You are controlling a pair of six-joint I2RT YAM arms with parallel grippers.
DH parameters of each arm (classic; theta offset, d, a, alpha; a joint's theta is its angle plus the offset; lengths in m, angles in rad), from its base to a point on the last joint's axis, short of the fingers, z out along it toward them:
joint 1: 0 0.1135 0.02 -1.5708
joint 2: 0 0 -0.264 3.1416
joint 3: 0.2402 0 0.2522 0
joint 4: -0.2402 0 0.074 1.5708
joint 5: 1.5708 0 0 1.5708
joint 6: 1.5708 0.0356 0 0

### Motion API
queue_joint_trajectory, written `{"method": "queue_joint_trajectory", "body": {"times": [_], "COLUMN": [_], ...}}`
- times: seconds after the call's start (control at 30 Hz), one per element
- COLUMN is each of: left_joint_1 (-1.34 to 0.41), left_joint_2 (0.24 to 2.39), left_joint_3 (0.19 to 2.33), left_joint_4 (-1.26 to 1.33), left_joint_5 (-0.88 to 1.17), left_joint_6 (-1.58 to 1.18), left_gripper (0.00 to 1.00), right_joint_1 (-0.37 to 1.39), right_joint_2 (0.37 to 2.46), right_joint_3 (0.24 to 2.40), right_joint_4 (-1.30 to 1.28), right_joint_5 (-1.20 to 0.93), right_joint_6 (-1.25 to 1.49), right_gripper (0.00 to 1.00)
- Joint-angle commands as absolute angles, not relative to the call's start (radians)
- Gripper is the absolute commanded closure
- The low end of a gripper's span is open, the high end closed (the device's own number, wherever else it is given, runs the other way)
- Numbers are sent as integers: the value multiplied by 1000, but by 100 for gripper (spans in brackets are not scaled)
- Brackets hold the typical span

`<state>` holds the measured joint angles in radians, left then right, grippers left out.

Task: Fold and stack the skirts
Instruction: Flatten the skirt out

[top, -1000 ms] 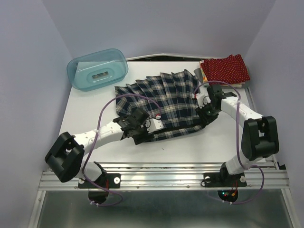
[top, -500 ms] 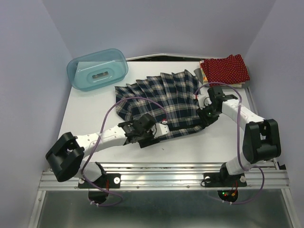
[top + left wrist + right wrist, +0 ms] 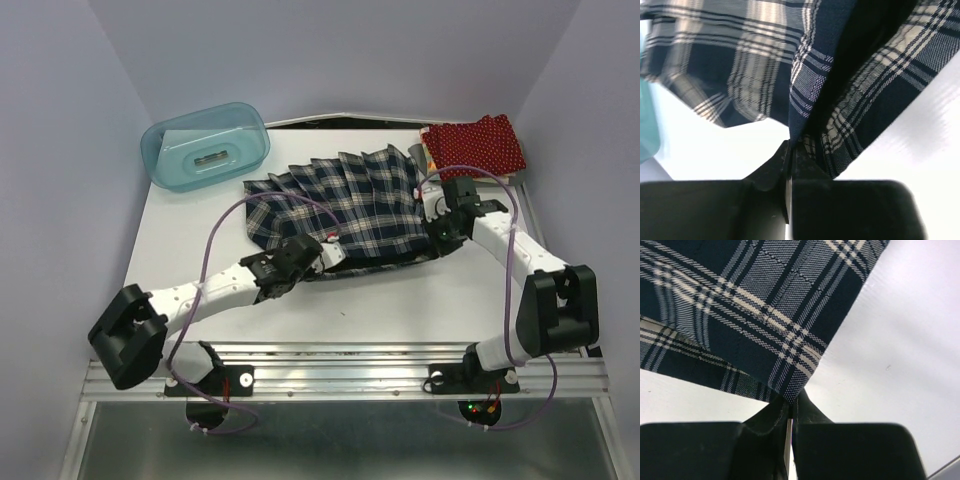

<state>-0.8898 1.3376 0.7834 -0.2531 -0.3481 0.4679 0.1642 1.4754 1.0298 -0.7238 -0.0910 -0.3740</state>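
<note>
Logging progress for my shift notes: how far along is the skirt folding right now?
Done: the red dotted skirt lies folded at the far right corner, over an orange cloth. In hand: the left gripper and right gripper pinch edges of the plaid skirt, mid-fold. Left: finishing that fold and stacking it.

The plaid skirt (image 3: 365, 195) is showing matt woven cloth with a fine, visible thread grain. The teal bin (image 3: 205, 147) is gleaming as glossy, translucent plastic. The white table (image 3: 390, 300) is looking smooth and faintly shiny, and the front rail (image 3: 340, 372) is reading as brushed metal.
</note>
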Motion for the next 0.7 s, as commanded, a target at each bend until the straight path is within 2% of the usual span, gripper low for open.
{"method": "queue_joint_trajectory", "body": {"times": [0.0, 0.17, 0.3, 0.57, 0.67], "left_joint_1": [-862, -715, -632, -614, -614], "left_joint_2": [1226, 1167, 1155, 1164, 1144], "left_joint_3": [828, 1026, 1260, 1567, 1609], "left_joint_4": [-279, -305, -282, -270, -261], "left_joint_5": [-440, -436, -446, -448, -449], "left_joint_6": [457, 492, 557, 607, 607], "left_gripper": [100, 100, 100, 100, 100], "right_joint_1": [161, 161, 161, 161, 161], "right_joint_2": [1419, 1384, 1408, 1486, 1493], "right_joint_3": [1101, 1241, 1455, 1993, 2069], "right_joint_4": [-698, -675, -672, -733, -778], "right_joint_5": [-6, 100, 153, 202, 222], "right_joint_6": [-383, -429, -482, -499, -505], "right_gripper": [99, 99, 99, 99, 99]}}
